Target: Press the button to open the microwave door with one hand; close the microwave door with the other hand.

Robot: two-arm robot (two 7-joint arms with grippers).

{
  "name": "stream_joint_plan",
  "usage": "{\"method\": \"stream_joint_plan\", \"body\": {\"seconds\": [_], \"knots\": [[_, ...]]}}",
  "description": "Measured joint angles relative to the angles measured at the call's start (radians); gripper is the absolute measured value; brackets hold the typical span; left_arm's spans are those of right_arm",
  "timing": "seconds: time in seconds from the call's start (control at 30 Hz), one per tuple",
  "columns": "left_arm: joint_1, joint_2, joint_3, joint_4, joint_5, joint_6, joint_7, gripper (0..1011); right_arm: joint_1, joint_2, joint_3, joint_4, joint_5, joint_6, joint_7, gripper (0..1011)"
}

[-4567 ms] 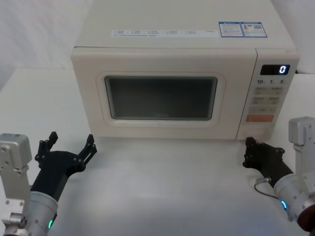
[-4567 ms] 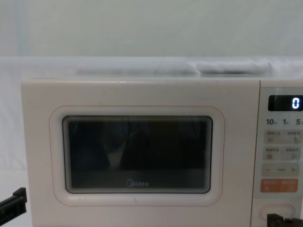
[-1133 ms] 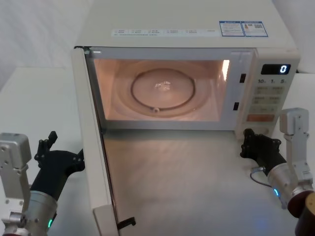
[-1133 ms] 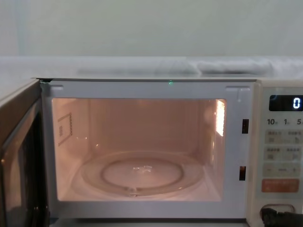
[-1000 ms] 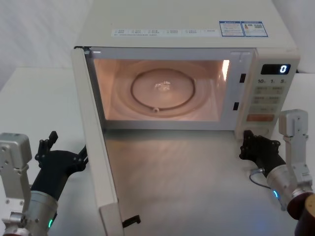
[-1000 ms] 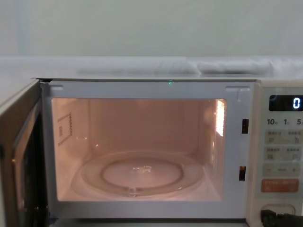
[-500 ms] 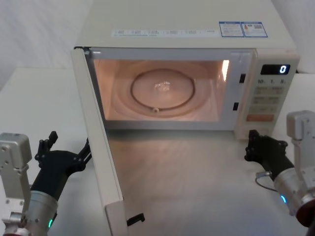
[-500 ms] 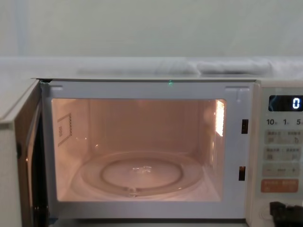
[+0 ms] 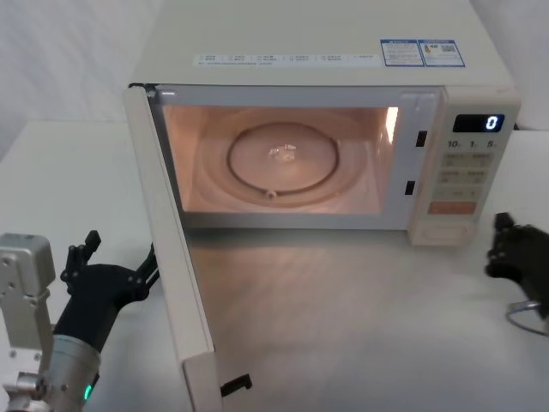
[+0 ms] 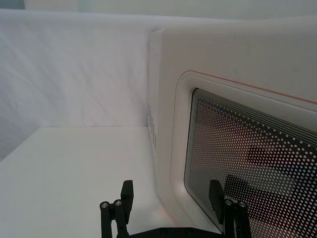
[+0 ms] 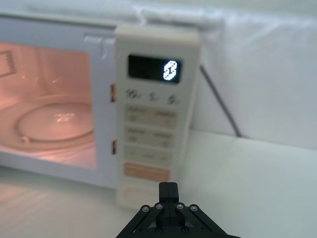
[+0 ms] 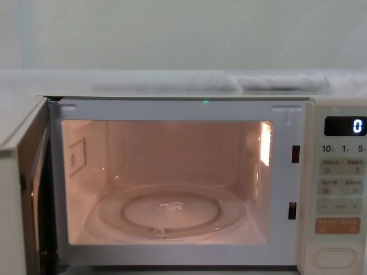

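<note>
The microwave door (image 9: pixel 176 266) stands swung out on its left hinge, and the lit cavity with its glass turntable (image 9: pixel 283 163) is exposed. In the chest view the microwave door (image 12: pixel 14 212) shows edge-on at the far left. The button (image 9: pixel 448 231) sits at the bottom of the keypad panel, the same button (image 12: pixel 332 257) bare in the chest view. My left gripper (image 9: pixel 118 256) is open, just outside the door's outer face. The left wrist view has the left gripper (image 10: pixel 171 203) facing the door's dotted window (image 10: pixel 247 163). My right gripper (image 9: pixel 499 245) is shut, off to the right of the button (image 11: pixel 134 193).
The microwave (image 9: pixel 326 43) fills the back of the white table (image 9: pixel 343 326). An orange key (image 12: pixel 337 225) and the lit display (image 12: pixel 345 125) sit above the button. A dark cable (image 11: pixel 220 101) runs down behind the microwave's right side.
The door, shut 4.6 s ago, is now wide open. Over the last second my right gripper drew back from the button toward the right. The left gripper stayed put.
</note>
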Motion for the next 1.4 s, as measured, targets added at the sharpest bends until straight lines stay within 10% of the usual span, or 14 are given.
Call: {"method": "stream_joint_plan", "body": {"seconds": [0.53,1.17,1.4], "knots": [[0.000,0.000,0.000,0.000,0.000,0.000,0.000,1001,-0.008,0.045,0.125,-0.085,0.036,0.061,0.050,0],[0.000,0.000,0.000,0.000,0.000,0.000,0.000,1001,0.012,0.066,0.126,-0.073,0.067,0.080,0.090,7],[0.000,0.000,0.000,0.000,0.000,0.000,0.000,1001,0.011,0.065,0.127,-0.074,0.065,0.079,0.087,177]]}}
